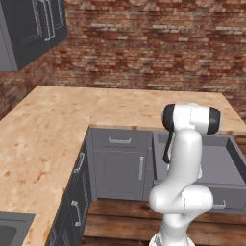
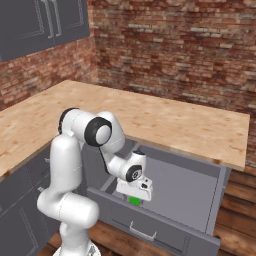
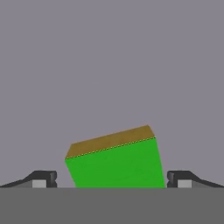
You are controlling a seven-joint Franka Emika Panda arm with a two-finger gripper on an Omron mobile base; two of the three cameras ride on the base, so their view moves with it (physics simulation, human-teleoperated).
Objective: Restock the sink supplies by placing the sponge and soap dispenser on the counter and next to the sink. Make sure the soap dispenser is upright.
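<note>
green sponge [image 3: 116,164] is lying flat on the grey floor of the open drawer [image 2: 200,185], a thin brown layer showing along its far edge. it is sitting between the two finger tips of the claw [image 3: 111,179], which are standing wide apart on either side and not yet touching it, so nothing is being gripped. in the right base view the claw [image 2: 134,196] is hanging low inside the drawer with the sponge [image 2: 133,201] showing as a green patch just beneath it.

judgement: the task is sitting at its first step. neither item is lying on the counter [image 2: 165,122] yet, and the sponge is waiting to be pinched, lifted and carried to the sink [image 1: 12,230], whose dark corner is showing at the lower left of the left base view, well apart from the drawer. i am finding no soap bottle to point to, so fetching it and standing it upright is remaining entirely undone.
</note>
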